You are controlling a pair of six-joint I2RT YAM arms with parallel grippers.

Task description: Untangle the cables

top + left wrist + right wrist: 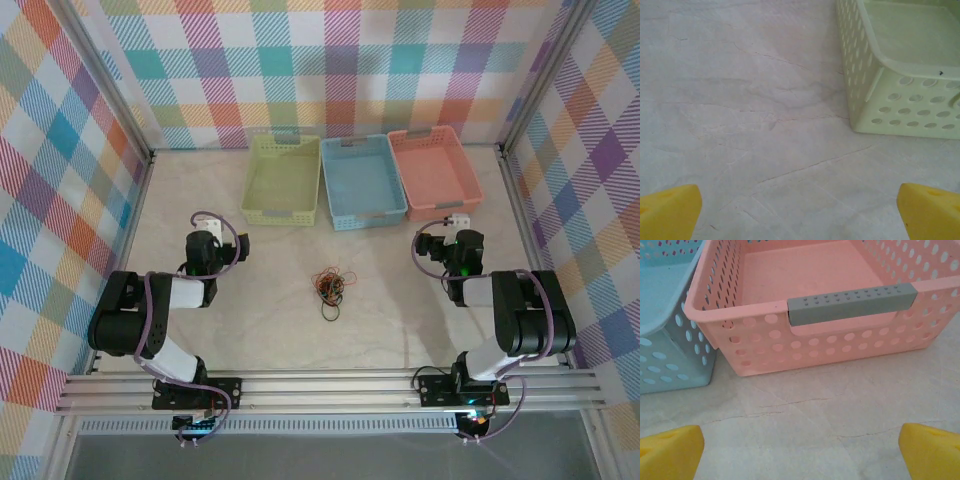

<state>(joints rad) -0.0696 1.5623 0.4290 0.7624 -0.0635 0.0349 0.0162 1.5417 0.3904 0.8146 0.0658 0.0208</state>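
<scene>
Cables [328,288] sit in one small tangle (orange, red and black strands, a dark loop trailing on the near side) on the bench [260,325]. They lie to the right of the left gripper [800,212] and to the left of the right gripper [800,452]. The left gripper hovers with its yellow fingers [670,210] spread wide and empty, a green basket [900,102] ahead to its right. The right gripper is equally spread and empty, with a pink basket [830,347] straight ahead and a blue basket [670,355] ahead-left.

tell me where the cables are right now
In the top view the cables sit bunched on the table, centred left to right, in front of the blue basket.
</scene>
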